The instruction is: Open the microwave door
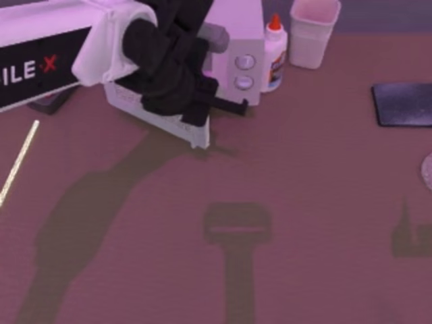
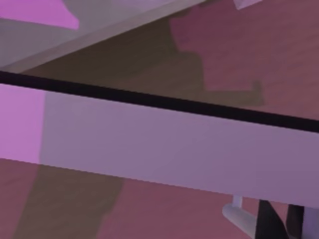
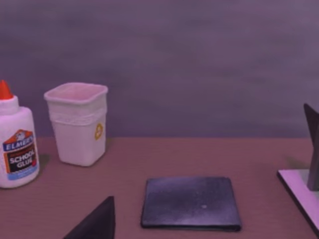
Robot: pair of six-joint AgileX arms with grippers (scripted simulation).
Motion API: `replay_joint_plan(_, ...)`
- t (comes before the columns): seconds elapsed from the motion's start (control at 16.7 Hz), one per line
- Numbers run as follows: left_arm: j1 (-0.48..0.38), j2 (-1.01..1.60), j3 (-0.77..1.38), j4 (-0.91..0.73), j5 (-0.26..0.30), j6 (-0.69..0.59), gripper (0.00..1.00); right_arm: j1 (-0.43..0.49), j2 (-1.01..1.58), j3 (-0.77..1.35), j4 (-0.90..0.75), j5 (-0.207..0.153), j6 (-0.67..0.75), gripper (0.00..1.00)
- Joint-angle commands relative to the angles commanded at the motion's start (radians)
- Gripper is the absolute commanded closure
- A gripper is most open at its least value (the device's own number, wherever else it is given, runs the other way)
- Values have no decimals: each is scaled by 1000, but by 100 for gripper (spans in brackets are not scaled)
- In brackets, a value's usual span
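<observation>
1. The microwave [image 1: 236, 40] sits at the table's back, left of the middle.
2. Its door [image 1: 192, 131] swings out toward the front.
3. The left gripper [image 1: 202, 111] is at the door; I cannot tell its grip.
4. The cup [image 1: 314, 30] stands beside the glue bottle [image 1: 275, 50].

Brown table [image 1: 283, 202] with microwave [image 1: 236, 27], glue bottle [image 1: 275, 50], white cup [image 1: 312, 30], dark pad [image 1: 403, 103].

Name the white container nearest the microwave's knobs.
The glue bottle, with its orange cap, stands right beside the microwave at the knob end. The white cup sits farther toward the table's right.
</observation>
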Motion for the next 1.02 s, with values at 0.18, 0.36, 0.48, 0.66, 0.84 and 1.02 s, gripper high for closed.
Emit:
replay_joint_plan(0.18,0,0,0,0,0,0,100,0,0,0,0,0,0,0)
replay_joint_plan(0.36,0,0,0,0,0,0,100,0,0,0,0,0,0,0)
replay_joint_plan(0.48,-5,1,-4,1,8,-1,100,0,0,0,0,0,0,0)
replay_joint_plan(0.66,11,-27,-38,10,31,46,100,0,0,0,0,0,0,0)
replay_joint_plan(0.84,33,-58,-91,16,66,115,100,0,0,0,0,0,0,0)
replay_joint_plan(1.02,40,-78,-100,27,79,136,100,0,0,0,0,0,0,0)
